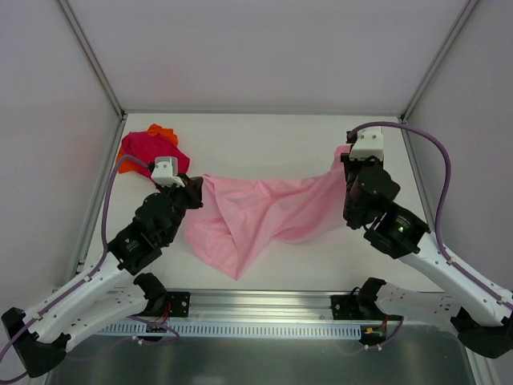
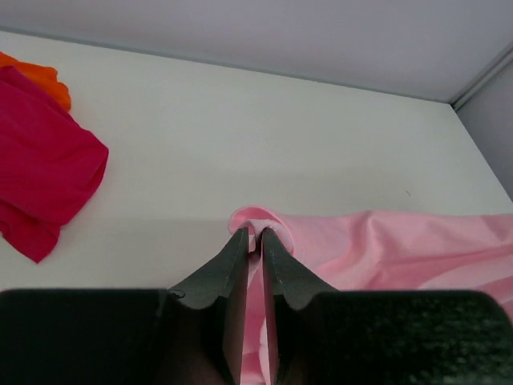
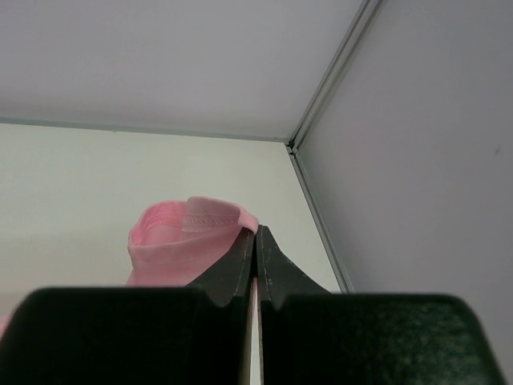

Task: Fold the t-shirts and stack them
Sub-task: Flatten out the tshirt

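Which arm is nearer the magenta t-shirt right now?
Left. The left arm, jaws shut on the light pink t-shirt, is close beside the magenta t-shirt; the right arm, gripping the same pink shirt, is far off on the opposite side.

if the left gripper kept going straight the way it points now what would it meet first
Nothing close: past the light pink t-shirt pinched in the left gripper, only table shows, then probably the back wall. The magenta t-shirt sits left of that line.
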Tool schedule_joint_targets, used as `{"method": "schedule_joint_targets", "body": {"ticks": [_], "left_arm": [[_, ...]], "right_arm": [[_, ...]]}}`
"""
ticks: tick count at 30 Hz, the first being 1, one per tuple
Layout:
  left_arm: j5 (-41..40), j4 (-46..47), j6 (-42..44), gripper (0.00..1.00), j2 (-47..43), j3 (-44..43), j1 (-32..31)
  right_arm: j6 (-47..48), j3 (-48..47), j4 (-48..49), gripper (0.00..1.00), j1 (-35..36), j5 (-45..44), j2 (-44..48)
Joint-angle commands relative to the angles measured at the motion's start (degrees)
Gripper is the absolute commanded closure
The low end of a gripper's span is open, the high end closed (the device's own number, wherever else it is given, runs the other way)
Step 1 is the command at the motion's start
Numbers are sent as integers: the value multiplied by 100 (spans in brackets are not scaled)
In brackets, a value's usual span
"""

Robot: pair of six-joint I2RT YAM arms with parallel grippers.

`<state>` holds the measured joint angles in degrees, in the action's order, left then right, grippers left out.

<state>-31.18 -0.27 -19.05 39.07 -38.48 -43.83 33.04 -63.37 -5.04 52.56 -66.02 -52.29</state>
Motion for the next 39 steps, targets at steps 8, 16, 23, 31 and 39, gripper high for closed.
{"method": "schedule_joint_targets", "body": {"ticks": [8, 16, 23, 31, 39], "left_arm": [[577, 264, -327, 38, 1093, -21, -55], [2288, 2555, -1294, 46, 1251, 1946, -151], [2449, 4131, -1373, 47, 2297, 2450, -705], [2345, 4721, -1374, 48, 3037, 2459, -723], [1089, 4036, -1382, 51, 2922, 2380, -741]], "right_arm": [[-96, -43, 152, 99, 27, -43, -53], [-78, -70, 144, 99, 27, -60, -228], [-104, -105, 100, 99, 27, -69, -352], [-87, -132, 12, 99, 27, -113, -396], [-16, -105, 56, 99, 27, -139, -404]]}}
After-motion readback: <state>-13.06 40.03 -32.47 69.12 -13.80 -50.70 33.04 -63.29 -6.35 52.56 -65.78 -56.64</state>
